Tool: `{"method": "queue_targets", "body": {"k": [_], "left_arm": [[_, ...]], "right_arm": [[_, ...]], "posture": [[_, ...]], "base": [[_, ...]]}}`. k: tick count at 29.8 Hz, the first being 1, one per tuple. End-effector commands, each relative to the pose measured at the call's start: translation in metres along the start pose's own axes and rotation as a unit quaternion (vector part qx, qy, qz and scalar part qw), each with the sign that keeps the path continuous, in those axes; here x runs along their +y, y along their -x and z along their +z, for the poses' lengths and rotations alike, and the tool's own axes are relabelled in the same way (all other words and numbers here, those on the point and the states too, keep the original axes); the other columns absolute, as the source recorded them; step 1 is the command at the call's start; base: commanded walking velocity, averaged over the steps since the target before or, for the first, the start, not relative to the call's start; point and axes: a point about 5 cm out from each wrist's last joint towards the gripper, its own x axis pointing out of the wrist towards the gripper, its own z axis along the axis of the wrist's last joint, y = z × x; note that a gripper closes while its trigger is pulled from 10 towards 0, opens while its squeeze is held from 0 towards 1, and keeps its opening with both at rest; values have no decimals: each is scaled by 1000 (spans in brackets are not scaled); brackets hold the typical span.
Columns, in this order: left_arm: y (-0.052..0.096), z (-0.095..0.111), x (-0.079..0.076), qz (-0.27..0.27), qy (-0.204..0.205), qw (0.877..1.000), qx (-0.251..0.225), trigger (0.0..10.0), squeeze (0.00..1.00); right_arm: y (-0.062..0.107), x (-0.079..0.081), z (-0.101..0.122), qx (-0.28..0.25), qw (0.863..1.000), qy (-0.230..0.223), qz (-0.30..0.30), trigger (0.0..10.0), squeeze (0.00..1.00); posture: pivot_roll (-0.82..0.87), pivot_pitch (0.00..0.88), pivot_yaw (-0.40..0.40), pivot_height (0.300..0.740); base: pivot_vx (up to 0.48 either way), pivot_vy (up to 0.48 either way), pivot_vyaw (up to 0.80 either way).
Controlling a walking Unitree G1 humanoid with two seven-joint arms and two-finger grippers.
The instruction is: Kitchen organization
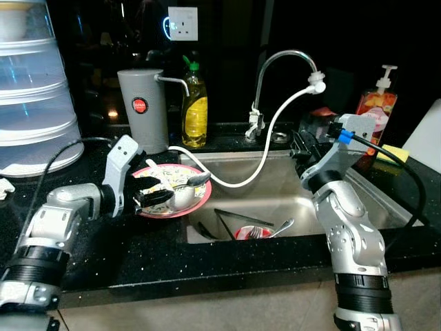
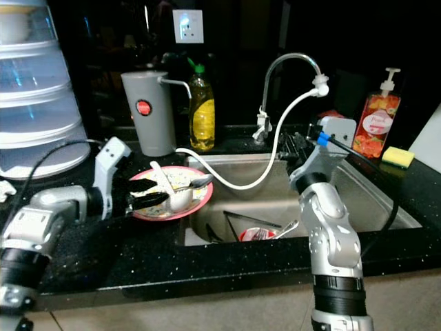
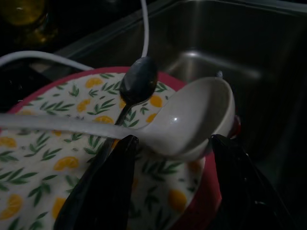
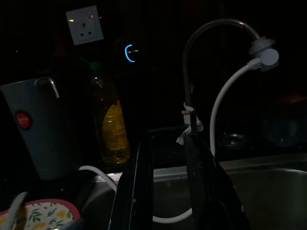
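A black speckled counter (image 1: 227,258) holds a steel sink (image 1: 375,207). The dark wall behind has a white socket (image 1: 182,23). The floor (image 1: 207,314) is beige.

Glossy white ladle (image 3: 192,120), brushed steel sink (image 1: 365,200).

Dim kitchen lit from the front, black backdrop, glare on the sink (image 1: 358,207); wrist views dark, slightly soft.

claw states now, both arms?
Left claw: open, straddling the white ceramic ladle over the red-rimmed orange-print plate.
Right claw: open, empty, above the steel sink.
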Motion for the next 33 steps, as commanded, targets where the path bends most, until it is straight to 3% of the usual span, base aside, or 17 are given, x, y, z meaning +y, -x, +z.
{"method": "queue_targets", "body": {"k": [1,4,10,14,21,29,30,31,32,33], "left_arm": [[-4,2,0,-4,-3,1000,-2,10000,0],[-14,11,-3,-36,18,999,-30,10000,0],[-21,34,-7,-73,17,994,-79,10000,0],[-22,36,-6,-75,14,994,-77,10000,0],[-32,6,-10,-71,3,997,-7,10000,0],[-35,-16,-11,-63,-17,997,47,10000,0],[-35,-21,-12,-61,-32,996,59,3647,0],[-35,-21,-12,-61,-32,996,59,3647,0],[-35,-23,-12,-58,-37,996,61,2706,0],[-35,-23,-11,-52,-47,996,63,0,0]], "right_arm": [[0,-1,-1,1,1000,-3,0,10000,0],[0,0,0,0,1000,-2,2,10000,0],[0,1,2,-3,1000,-2,2,10000,0],[1,1,2,-3,1000,-1,0,10000,0],[0,2,1,-3,1000,-4,2,10000,0],[0,2,2,-3,1000,-2,1,10000,0],[1,1,2,-2,1000,-3,0,10000,0],[1,1,2,-2,1000,-3,0,10000,0],[1,1,2,-2,1000,-3,-1,10000,0],[1,1,2,-2,1000,-3,-1,10000,0]], "posture": [[56,25,-41,740],[49,22,-40,740],[44,19,-31,740],[48,19,-31,740],[52,19,-35,740],[49,23,-34,740],[52,24,-34,740],[52,24,-34,740],[52,24,-34,740],[52,23,-34,740]], "base": [[0,0,0],[0,0,0],[0,0,0],[0,0,0],[0,0,0],[0,0,0],[0,0,0],[0,0,0],[0,0,0],[0,0,0]]}}
